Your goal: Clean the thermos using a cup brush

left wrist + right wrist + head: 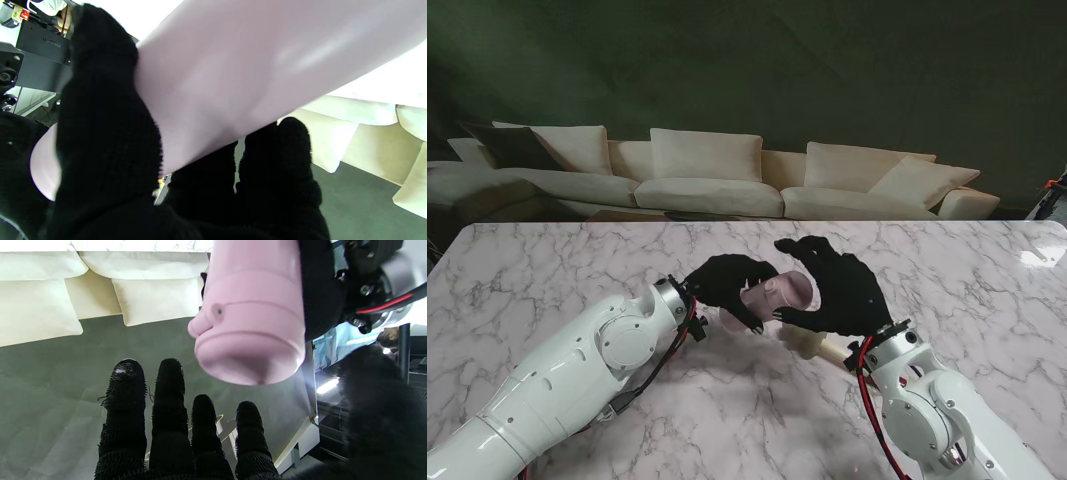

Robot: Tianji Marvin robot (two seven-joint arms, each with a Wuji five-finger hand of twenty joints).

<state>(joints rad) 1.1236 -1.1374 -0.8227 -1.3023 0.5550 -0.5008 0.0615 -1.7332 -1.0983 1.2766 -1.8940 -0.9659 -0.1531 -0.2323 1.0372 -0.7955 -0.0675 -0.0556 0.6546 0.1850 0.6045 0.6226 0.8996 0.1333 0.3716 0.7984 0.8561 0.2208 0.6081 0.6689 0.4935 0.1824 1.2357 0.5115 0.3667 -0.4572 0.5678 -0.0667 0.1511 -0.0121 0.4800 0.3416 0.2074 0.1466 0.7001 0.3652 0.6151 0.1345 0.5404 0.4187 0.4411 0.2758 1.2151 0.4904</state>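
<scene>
Stand view: my left hand (727, 285) was wrapped around the pink thermos (777, 294), fingers closed on its body, holding it tilted above the marble bench (547, 270) near the middle. Its capped end pointed toward my right hand (842, 290).

Right hand sat just beside that end, fingers spread and extended, gripping nothing that I could see. A cream handle-like piece (812, 345), possibly the cup brush, lay on the bench under the right wrist, nearer to me than the thermos; too small to confirm.

Left wrist view: thermos (233, 73) body filled most of the frame, thumb (103, 126) pressed across one side and the other fingers (277, 160) curled against the opposite side. Firm wrap, contact on both sides.

Right wrist view: thermos (250, 320) lid end was close, with a small spout nub on its side. My right fingers (170, 396) were straight and apart, not touching the thermos. Left hand (320, 290) was visible gripping the body behind the lid.

Cream sofa (707, 175) stood beyond the far edge of the bench.
</scene>
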